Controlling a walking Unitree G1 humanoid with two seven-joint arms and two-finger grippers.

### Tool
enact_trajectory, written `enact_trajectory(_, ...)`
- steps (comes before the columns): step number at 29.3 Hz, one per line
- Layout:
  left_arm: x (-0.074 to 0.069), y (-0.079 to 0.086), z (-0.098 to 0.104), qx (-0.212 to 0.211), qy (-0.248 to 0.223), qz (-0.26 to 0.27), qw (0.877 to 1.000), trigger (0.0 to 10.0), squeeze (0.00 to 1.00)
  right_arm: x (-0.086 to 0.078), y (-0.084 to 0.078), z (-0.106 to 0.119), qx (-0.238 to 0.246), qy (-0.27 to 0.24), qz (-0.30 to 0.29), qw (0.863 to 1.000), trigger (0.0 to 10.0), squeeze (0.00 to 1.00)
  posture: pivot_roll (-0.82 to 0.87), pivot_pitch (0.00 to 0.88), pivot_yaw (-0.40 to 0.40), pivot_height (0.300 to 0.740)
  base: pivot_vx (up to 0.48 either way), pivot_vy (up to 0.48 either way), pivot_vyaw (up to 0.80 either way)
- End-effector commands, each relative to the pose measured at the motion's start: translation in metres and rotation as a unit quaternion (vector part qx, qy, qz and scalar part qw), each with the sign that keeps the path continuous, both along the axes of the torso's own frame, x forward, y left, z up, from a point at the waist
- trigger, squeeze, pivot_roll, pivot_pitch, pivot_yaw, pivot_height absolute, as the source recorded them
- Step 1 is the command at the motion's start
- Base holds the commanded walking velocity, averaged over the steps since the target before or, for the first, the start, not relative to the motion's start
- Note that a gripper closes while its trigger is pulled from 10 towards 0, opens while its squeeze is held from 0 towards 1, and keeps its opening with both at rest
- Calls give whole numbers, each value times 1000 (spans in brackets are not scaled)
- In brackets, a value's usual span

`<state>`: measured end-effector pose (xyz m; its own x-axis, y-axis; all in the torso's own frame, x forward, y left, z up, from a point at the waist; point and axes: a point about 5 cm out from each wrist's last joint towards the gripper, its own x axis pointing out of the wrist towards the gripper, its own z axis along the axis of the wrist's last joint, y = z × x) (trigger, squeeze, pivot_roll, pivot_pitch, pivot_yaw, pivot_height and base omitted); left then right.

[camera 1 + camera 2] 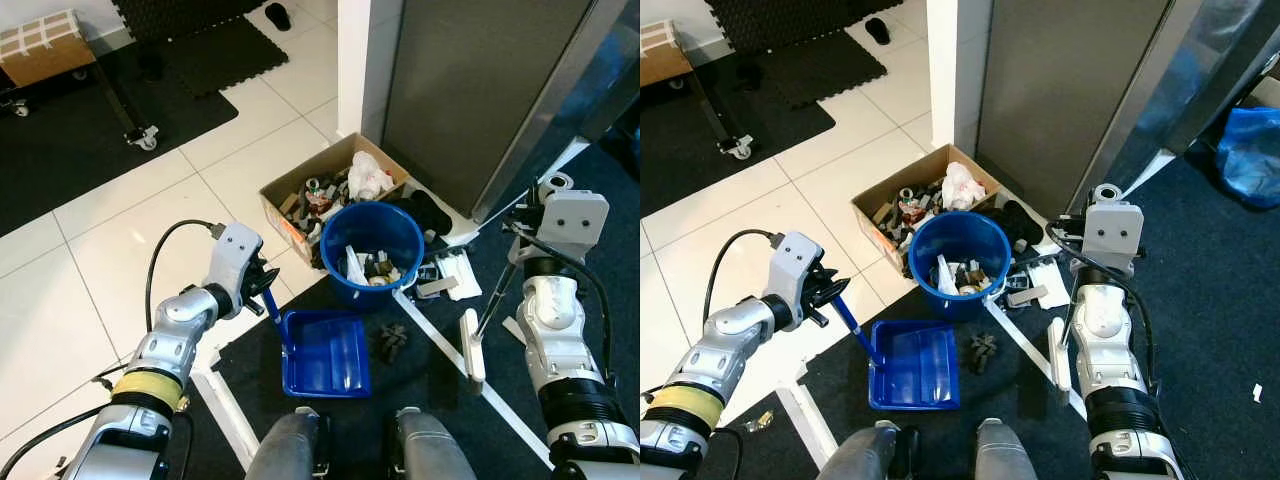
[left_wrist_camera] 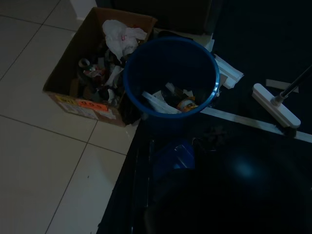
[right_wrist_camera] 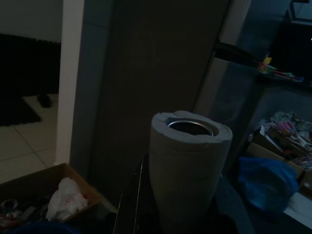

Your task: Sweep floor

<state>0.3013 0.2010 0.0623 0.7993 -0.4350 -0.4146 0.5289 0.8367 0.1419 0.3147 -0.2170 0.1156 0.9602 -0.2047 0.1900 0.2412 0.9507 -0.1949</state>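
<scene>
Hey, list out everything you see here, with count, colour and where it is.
Dustpan: one, blue, on the dark mat at the robot's feet.
Bucket: one, blue, trash inside, beyond the dustpan.
Cardboard box: one, brown, full of clutter, on the white tiles left of the bucket.
Debris clump: one, dark, on the mat right of the dustpan.
Broom: one, white head, dark handle, on the mat at right.
Left pincer: shut on the dustpan's handle.
Right pincer: at the broom handle's top.

One blue bucket (image 1: 372,234), one blue dustpan (image 1: 325,353), one cardboard box (image 1: 300,190) beside the bucket, one broom (image 1: 472,345).
</scene>
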Motion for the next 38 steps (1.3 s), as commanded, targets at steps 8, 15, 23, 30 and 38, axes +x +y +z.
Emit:
enact_trajectory(8,-8,6,-10,2,18,7,1000,10000,0,1,44,-10,30,23,115,993,10000,0,-57,150,-4,740,0,0,0)
enact_trajectory(15,-6,1,-4,-8,8,-1,1000,10000,0,-8,50,-39,99,71,106,987,10000,0,-56,151,5,740,0,0,0)
enact_trajectory(23,-6,-2,-2,-13,3,-7,1000,10000,0,-17,56,-55,214,101,132,963,10000,0,-48,153,9,740,0,0,0)
enact_trajectory(30,-6,-3,0,-14,2,-9,1000,10000,0,-19,68,-28,243,67,238,938,10000,0,-52,152,10,740,0,0,0)
enact_trajectory(38,-6,-4,0,-15,1,-9,1000,10000,0,-22,69,-6,257,49,294,919,10000,0,-55,151,8,740,0,0,0)
